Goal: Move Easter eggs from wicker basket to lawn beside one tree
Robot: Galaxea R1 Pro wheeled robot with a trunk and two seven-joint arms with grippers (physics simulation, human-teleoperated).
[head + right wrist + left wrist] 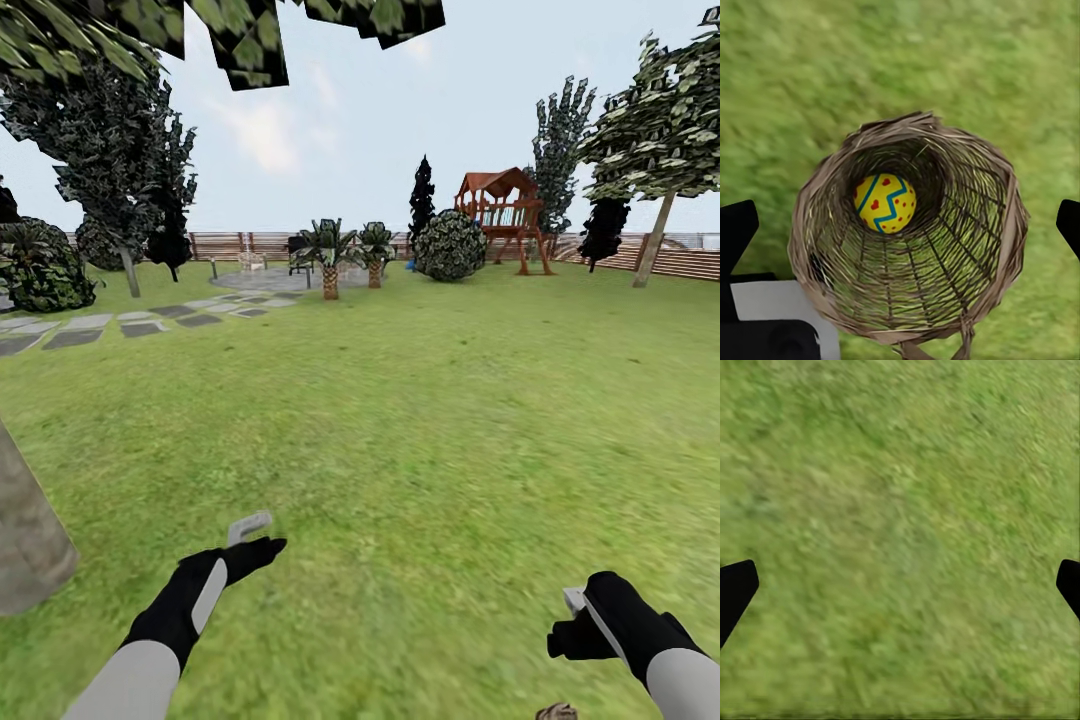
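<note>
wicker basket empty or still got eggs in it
Not empty: the wicker basket holds one visible Easter egg at its bottom. Cannot tell if more hide inside.

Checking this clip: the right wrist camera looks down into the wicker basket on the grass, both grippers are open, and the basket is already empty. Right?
Not quite. The wicker basket is not empty: the right wrist view shows one Easter egg lying at its bottom. The rest holds: it stands on the lawn, and both grippers are open.

Bg: slat fence at rear, red playset R, grey stepping stones L, round shrub, pale cloudy sky.
</note>
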